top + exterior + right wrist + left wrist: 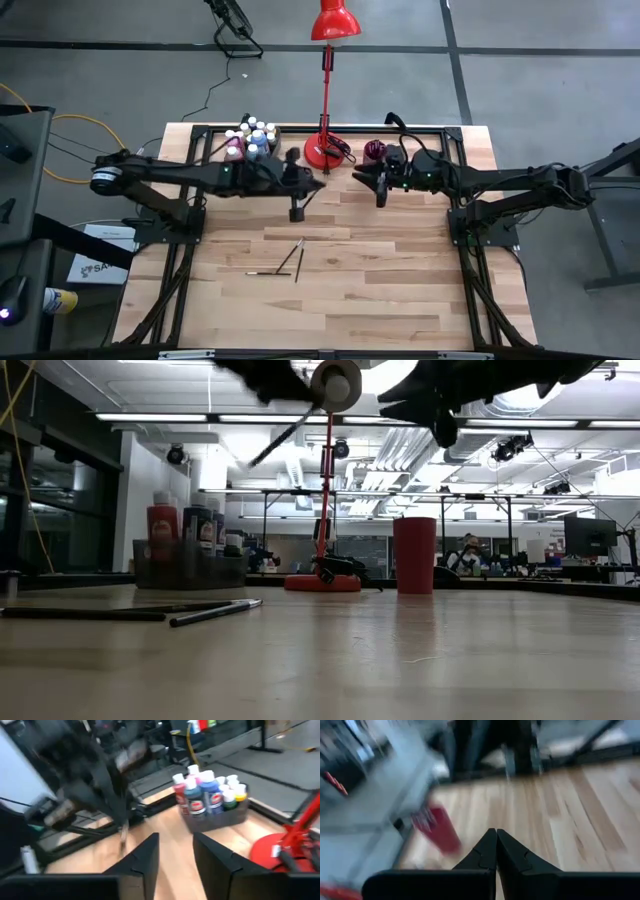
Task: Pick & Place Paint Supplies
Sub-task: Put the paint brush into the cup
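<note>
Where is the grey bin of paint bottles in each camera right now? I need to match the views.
High view: grey bin at the table's far edge, left of the red lamp.
Low view: bin at left, lamp base to its right.
Left wrist view: too blurred to make out the bin.
Right wrist view: bin right of centre, lamp base at the right edge.
Shared landmark: the red lamp.

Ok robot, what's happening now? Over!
Left tool shut on thin dark-handled paintbrush, raised. Right tool open, empty. More brushes lie on wooden table. Red desk lamp stands between arms.
</note>
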`<control>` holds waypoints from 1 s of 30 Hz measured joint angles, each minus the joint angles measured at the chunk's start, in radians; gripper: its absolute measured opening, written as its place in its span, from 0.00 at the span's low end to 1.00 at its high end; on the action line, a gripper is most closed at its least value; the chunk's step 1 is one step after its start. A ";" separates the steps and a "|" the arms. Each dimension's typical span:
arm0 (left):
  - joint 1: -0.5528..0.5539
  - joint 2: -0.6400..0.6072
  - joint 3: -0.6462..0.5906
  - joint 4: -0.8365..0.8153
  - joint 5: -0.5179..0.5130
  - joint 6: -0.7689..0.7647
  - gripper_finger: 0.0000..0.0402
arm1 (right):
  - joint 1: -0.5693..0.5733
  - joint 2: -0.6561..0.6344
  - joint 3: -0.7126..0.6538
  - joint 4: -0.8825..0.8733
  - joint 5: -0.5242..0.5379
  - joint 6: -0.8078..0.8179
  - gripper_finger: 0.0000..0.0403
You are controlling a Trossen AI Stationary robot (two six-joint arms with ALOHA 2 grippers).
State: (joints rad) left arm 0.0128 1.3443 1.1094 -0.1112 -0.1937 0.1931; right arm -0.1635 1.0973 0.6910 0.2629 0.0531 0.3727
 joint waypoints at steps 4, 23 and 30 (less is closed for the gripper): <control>0.007 0.003 0.102 0.004 -0.022 0.111 0.00 | 0.000 0.000 0.000 0.082 -0.086 0.038 0.44; 0.053 0.002 0.221 0.049 0.010 0.225 0.00 | 0.000 0.241 0.211 0.299 -0.164 -0.036 0.60; 0.053 0.002 0.221 0.051 0.030 0.222 0.00 | 0.000 0.310 0.291 0.292 -0.163 -0.098 0.56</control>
State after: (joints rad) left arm 0.0654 1.3464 1.3308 -0.0598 -0.1638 0.4152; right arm -0.1635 1.4074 0.9817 0.5545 -0.1094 0.2744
